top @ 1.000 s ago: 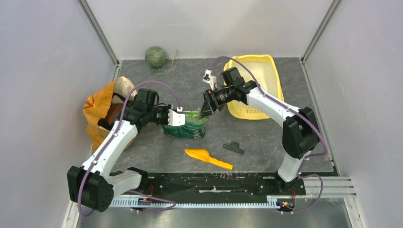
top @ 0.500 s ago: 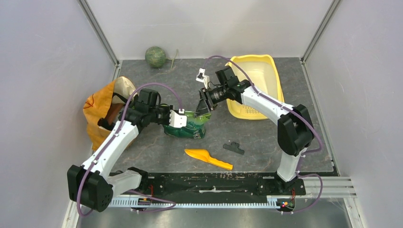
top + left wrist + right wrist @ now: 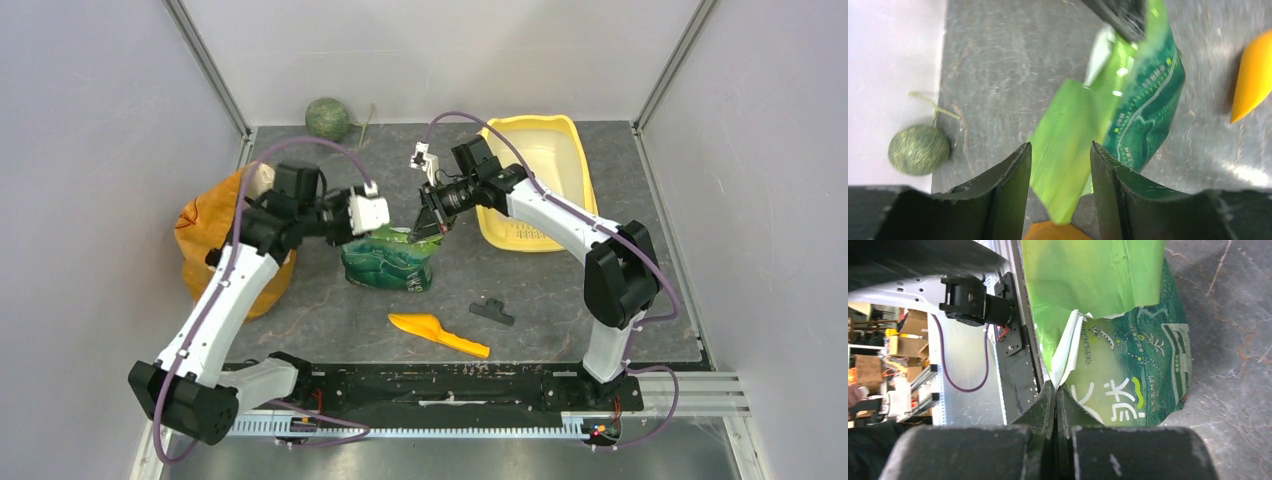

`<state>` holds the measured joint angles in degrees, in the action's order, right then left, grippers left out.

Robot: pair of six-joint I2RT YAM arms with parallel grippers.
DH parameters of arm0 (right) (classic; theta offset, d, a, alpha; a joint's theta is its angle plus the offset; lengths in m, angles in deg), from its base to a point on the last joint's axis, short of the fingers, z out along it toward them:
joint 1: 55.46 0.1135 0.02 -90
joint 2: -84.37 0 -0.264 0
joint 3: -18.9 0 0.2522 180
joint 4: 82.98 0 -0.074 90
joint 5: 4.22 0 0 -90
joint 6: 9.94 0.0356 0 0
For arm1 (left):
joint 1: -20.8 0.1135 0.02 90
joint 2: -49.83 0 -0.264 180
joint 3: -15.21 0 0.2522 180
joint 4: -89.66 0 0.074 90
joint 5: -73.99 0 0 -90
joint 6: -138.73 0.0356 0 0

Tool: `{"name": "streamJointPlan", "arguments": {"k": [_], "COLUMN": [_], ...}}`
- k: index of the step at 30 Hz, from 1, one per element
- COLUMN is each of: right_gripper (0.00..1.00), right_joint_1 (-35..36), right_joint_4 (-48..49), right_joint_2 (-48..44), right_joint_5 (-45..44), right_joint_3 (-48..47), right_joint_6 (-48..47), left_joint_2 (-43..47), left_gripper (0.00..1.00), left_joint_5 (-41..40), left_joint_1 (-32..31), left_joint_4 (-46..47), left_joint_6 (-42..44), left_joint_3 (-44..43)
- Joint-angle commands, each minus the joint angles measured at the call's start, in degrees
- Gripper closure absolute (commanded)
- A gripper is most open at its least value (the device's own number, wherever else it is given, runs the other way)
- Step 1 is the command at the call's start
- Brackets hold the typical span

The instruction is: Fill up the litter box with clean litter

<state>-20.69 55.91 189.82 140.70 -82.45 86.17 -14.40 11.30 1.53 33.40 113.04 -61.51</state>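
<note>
The yellow litter box [image 3: 574,141] lies at the back right of the table. No clean litter shows. A green printed pouch [image 3: 388,264] stands mid-table. My right gripper [image 3: 428,226] is shut on the pouch's torn top edge, and its wrist view shows the jaws [image 3: 1055,388] pinching the white inner rim of the pouch [image 3: 1128,365]. My left gripper [image 3: 392,224] hovers open just above the pouch's left side. In its wrist view a light green flap of the pouch [image 3: 1143,115] lies below the gap between the fingers [image 3: 1060,150], untouched.
An orange scoop [image 3: 440,335] and a small black piece [image 3: 492,312] lie on the near side of the table. An orange-yellow bag [image 3: 210,240] stands at the left under my left arm. A green ball [image 3: 327,118] rests at the back wall.
My left gripper has opened, let go of the pouch and lifted up and back. My right gripper has shut on the pouch's top edge.
</note>
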Motion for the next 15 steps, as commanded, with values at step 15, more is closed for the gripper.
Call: {"name": "streamJointPlan", "arguments": {"k": [15], "right_gripper": [1.0], "right_joint_1": [4.63], "right_joint_4": [11.19], "right_joint_2": [-16.69], "right_joint_5": [-19.66], "right_joint_3": [13.32], "right_joint_6": [-20.21], "left_joint_2": [-35.78], "left_gripper": [0.27], "left_joint_5": [19.51], "left_joint_1": [11.64], "left_joint_4": [-48.65], "left_joint_6": [-34.19], "left_joint_3": [-54.68]}}
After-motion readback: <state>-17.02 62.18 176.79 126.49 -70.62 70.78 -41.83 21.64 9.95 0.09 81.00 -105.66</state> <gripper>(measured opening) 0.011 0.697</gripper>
